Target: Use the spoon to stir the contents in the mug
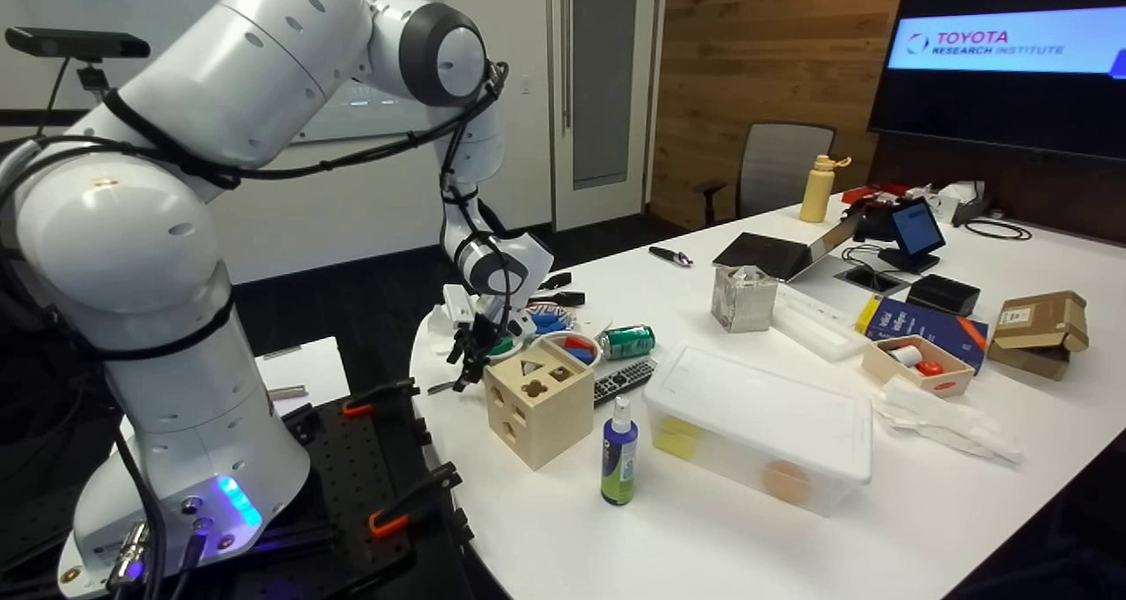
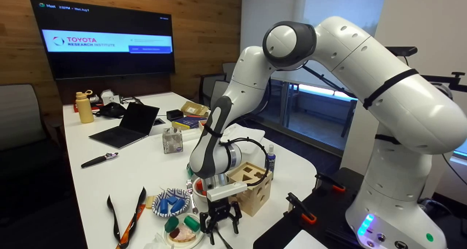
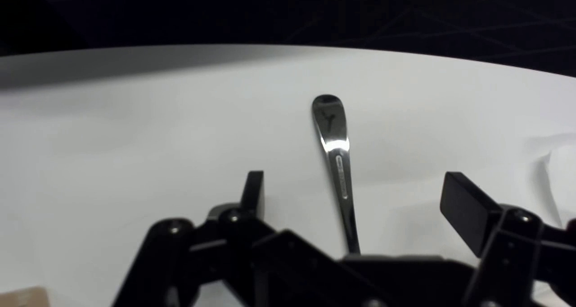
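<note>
A white conference table, rounded at one end, stretches toward a wall-mounted screen that displays the words "Toyota Research Institute." A white Franka Panda arm arches over the table's rounded end, its wrist low above the tabletop. A lidded, translucent storage bin sits near that end; farther along, a black laptop stands with its lid raised. A wooden shape-sorting cube rests just beside the gripper, which points downward, released, its jaws standing wide apart. Across from the cube are a white plate and a zigzag-patterned bowl. A purple-and-green spray bottle stands upright near the cube, and a black remote control lies close to a green can on its side. Between the gripper's fingers, clear of both, runs the handle of a metal utensil lying on the table; its head is hidden in the wrist view, so whether it is the spoon cannot be told. Green blocks lie on the plate, blue blocks in the bowl.
</note>
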